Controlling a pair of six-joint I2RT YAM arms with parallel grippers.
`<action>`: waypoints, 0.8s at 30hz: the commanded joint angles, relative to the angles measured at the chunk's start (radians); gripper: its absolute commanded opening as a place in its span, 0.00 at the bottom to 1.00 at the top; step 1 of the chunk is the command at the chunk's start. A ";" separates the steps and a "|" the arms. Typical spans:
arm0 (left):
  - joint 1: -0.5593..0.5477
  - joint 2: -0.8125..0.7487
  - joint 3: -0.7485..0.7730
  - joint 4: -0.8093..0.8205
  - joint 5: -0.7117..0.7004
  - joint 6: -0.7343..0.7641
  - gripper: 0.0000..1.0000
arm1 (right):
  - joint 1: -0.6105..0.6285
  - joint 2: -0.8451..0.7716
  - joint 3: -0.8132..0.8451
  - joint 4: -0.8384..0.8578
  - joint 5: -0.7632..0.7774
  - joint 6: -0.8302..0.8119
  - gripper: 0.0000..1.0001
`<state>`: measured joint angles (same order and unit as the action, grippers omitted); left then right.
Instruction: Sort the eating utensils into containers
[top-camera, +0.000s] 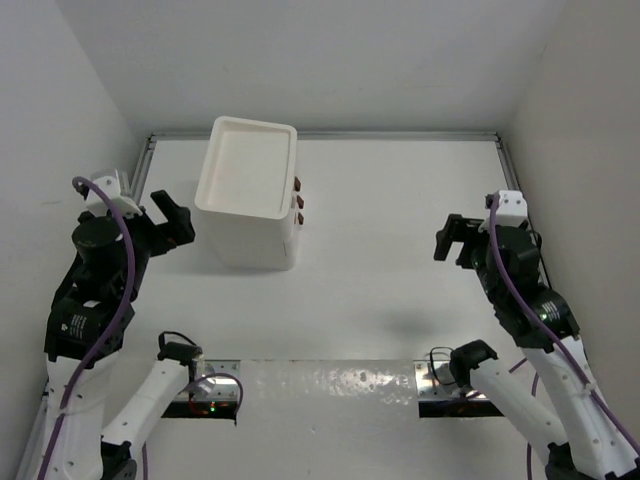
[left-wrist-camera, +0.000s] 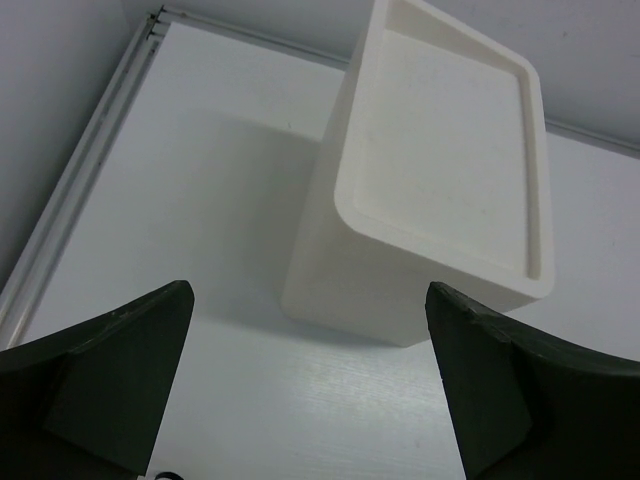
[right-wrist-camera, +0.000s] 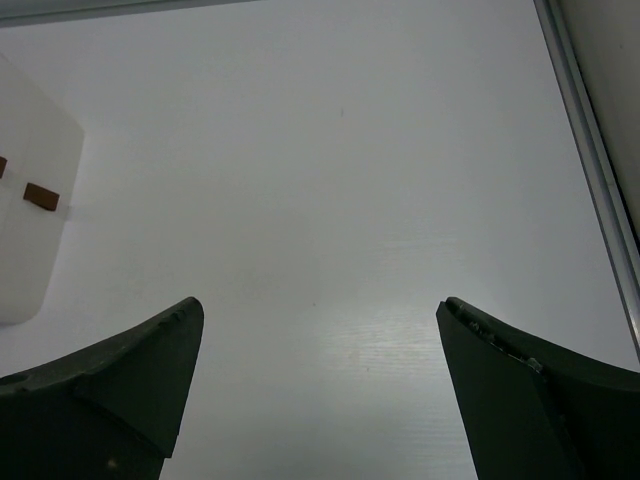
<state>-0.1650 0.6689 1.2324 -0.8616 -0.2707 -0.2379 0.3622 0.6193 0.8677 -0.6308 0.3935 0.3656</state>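
On surface (top-camera: 400, 260), rear-left: 1 tall white drawer unit (top-camera: 245, 238), upright, tray top (top-camera: 245, 165) bare. 3 brown knobs (top-camera: 298, 203) on its right-facing front. Drawers look pushed in, fronts flush.

Utensils: none visible in any view. Prob. inside drawers or out of frame; can't tell which.

Left hand (top-camera: 172, 222): just beside unit's left wall, not touching. Fingers spread wide, nothing between them.

Right hand (top-camera: 455, 240): well apart from unit, over bare surface, pointing toward rear. Fingers also wide apart, empty.

Step, as judged: both hands free & clear of unit, so either sorting is finished or no piece is picked up yet. If a drawer needs opening, right hand is on the knob side. Approach level w/ one knob, close on it squarely, pull straight out to the right. Left hand steadies the far wall, since a tall light box may slide or tip.

Hidden/unclear: drawer contents. Unit front is seen only edge-on from above. Right wrist view cuts unit off at left edge, showing 1 full knob + sliver of another. Left wrist view shows no knobs at all.
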 joint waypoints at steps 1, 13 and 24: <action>-0.019 -0.048 -0.039 0.003 -0.010 -0.043 1.00 | 0.000 -0.055 -0.022 -0.064 0.050 0.010 0.99; -0.047 -0.146 -0.116 -0.045 -0.002 -0.112 1.00 | 0.001 -0.174 -0.047 -0.139 0.042 0.061 0.99; -0.050 -0.153 -0.108 -0.082 -0.033 -0.121 1.00 | 0.000 -0.197 -0.016 -0.165 0.002 0.055 0.99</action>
